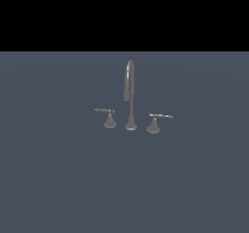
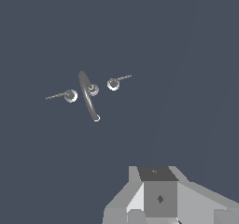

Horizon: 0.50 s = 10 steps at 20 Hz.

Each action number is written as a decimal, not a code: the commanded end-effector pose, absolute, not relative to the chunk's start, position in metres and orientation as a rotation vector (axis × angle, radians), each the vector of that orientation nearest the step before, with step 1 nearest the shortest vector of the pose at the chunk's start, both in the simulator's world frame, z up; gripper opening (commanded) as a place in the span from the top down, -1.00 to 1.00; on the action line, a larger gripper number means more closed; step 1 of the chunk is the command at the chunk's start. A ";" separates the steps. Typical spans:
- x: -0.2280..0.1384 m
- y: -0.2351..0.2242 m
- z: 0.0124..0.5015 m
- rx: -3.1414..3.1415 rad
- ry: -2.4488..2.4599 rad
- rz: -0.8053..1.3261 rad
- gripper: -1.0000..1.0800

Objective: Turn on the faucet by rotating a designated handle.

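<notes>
The faucet stands on the bench; the left handle points left, the right one right; the gripper is well apart; jaws' state unclear.

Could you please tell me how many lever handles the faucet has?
2. One handle stands on the exterior view's left of the spout, lever pointing left; the other handle stands on its right, lever pointing right. None seems hidden.

The faucet looks like dull grey metal, smooth, with faint highlights along the spout. Its handles have the same matt metal finish. The floor beneath is flat, matt blue-grey. The gripper looks smooth pale grey.
</notes>
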State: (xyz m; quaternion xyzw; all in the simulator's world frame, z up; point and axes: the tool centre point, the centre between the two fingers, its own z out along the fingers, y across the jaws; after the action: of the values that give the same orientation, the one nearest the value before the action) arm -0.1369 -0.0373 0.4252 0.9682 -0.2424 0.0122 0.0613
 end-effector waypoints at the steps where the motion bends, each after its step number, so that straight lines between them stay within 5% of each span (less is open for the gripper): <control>1: -0.123 -0.045 0.413 2.889 -0.825 0.041 1.00; 10: -0.077 -0.073 0.364 2.746 -1.129 0.055 1.00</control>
State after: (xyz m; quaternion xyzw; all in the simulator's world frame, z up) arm -0.0842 -0.0680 0.3726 0.9285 -0.3613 0.0172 0.0836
